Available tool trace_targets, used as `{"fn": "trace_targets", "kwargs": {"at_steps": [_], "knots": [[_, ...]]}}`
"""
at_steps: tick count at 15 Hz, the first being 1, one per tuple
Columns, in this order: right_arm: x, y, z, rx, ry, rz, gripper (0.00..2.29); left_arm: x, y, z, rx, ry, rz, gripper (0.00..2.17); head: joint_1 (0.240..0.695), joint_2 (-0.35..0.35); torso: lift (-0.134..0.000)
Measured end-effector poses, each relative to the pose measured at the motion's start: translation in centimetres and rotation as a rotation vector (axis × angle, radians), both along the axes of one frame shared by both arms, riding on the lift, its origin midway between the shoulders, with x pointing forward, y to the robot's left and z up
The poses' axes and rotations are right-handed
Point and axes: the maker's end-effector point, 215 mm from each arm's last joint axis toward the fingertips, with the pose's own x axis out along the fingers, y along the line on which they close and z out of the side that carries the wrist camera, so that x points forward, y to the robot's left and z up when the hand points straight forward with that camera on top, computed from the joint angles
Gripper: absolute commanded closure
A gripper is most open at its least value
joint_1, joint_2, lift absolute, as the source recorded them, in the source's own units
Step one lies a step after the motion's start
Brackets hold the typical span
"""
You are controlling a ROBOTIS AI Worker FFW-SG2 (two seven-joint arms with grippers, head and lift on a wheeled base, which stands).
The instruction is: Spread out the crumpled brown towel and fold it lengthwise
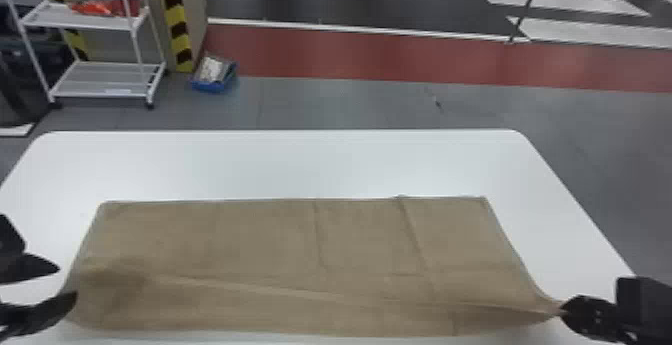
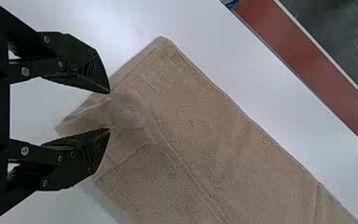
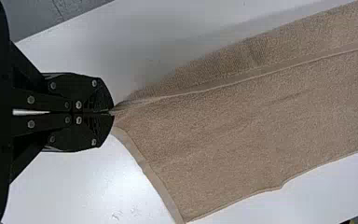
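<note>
The brown towel (image 1: pixel 260 239) lies spread across the near part of the white table (image 1: pixel 280 164), longer from left to right. At its left end the left gripper (image 1: pixel 67 281) stands partly open — the towel's corner between its fingers — while the right gripper (image 1: pixel 565 311) pinches the towel's near right corner, fingers closed together.

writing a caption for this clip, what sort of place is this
Probably a workshop or lab hall, judging by the yellow-and-black striped post, white wheeled rack and grey floor with a red lane.
</note>
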Motion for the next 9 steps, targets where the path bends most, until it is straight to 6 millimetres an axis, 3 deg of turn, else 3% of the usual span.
{"fn": "trace_targets", "kwargs": {"at_steps": [5, 9], "knots": [[0.0, -0.2, 0.1, -0.004, -0.001, -0.005, 2.01, 0.4, -0.2, 0.4, 0.031, -0.03, -0.02, 0.03, 0.695, -0.134, -0.124], [-0.1, 0.6, 0.0, -0.005, 0.004, 0.011, 2.01, 2.1, -4.4, 0.4, 0.05, -0.028, -0.185, 0.23, 0.695, -0.185, -0.124]]}}
